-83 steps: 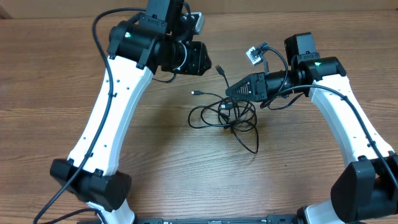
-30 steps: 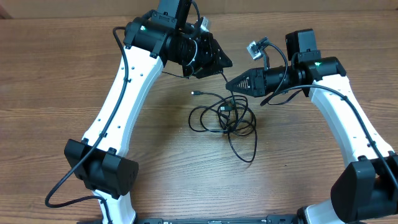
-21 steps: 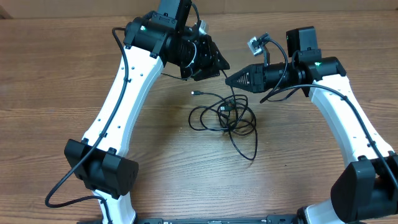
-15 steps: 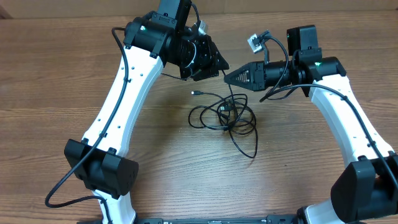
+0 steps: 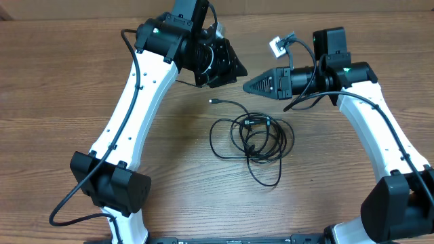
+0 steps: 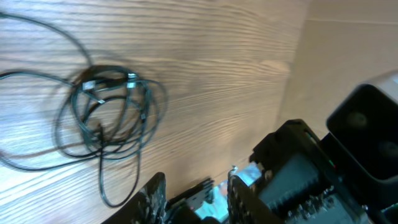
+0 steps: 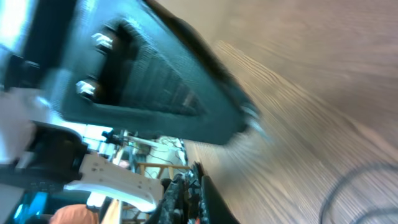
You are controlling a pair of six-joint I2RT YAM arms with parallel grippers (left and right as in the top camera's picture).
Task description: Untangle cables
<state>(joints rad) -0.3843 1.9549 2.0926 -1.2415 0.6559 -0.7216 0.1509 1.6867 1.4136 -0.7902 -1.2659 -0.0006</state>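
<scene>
The cables (image 5: 252,135) lie in one tangled pile of thin black loops on the wooden table (image 5: 61,102). One loose plug end (image 5: 212,102) points toward the upper left, and a tail curls toward the front. In the left wrist view the cables (image 6: 106,106) show at the upper left. My left gripper (image 5: 239,68) hangs above and behind the pile, open, with nothing between its fingers (image 6: 152,196). My right gripper (image 5: 246,86) hovers well above the pile's far edge, shut and empty. It faces the left gripper closely. The right wrist view catches only an arc of cable (image 7: 351,180).
Dark gripper hardware fills the lower right of the left wrist view. The left arm's dark gripper body (image 7: 155,81) looms close across the right wrist view. A white tag (image 5: 277,46) and thick arm wiring sit on the right arm.
The cables no longer rise to my right gripper. They have dropped flat and spread to the right. The right gripper has lifted slightly. The left gripper has barely moved.
</scene>
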